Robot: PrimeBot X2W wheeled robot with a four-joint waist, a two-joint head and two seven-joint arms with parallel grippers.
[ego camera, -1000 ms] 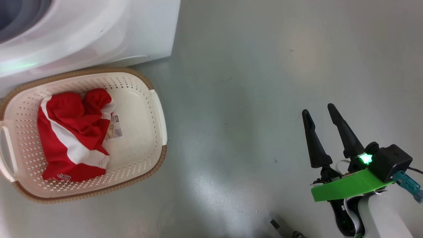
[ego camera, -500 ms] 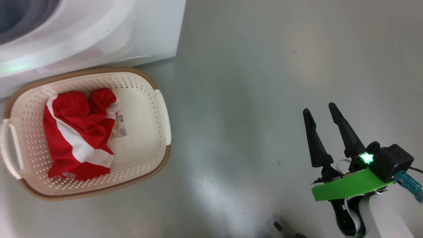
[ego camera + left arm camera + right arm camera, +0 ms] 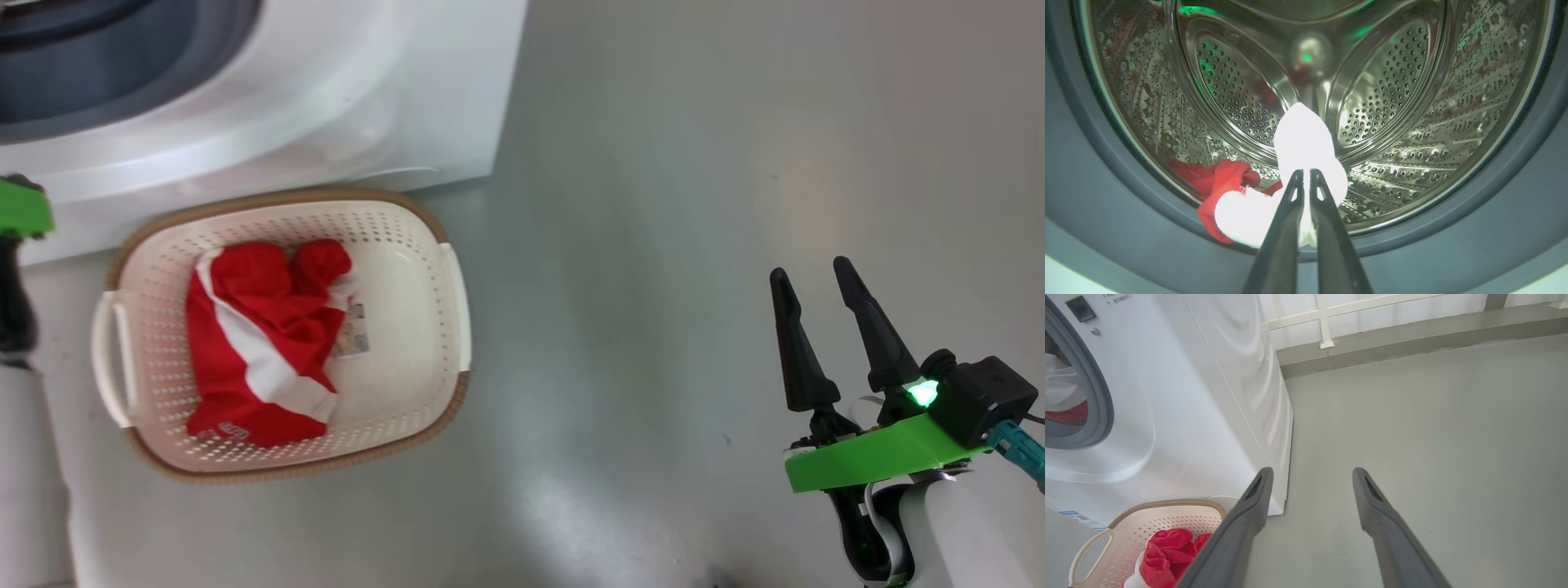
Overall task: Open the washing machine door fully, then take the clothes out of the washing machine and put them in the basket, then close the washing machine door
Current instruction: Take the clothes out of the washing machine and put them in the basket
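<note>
R gripper (image 3: 808, 269): 2 long black tapered fingers (image 3: 797, 359) on a bright green plate (image 3: 865, 461). Black box (image 3: 980, 396) w/ lit green LED (image 3: 924, 394), teal plug (image 3: 1016, 449), white forearm (image 3: 947, 531). L gripper (image 3: 1306, 173): same dark fingers, slotted nr tips.

Grey floor (image 3: 653, 163): glossy, with soft pale reflections at centre and lower middle of the head view. Right wrist view, top of frame: white framed panelling (image 3: 1326, 322) above a raised grey kerb (image 3: 1412, 345) running across.
</note>
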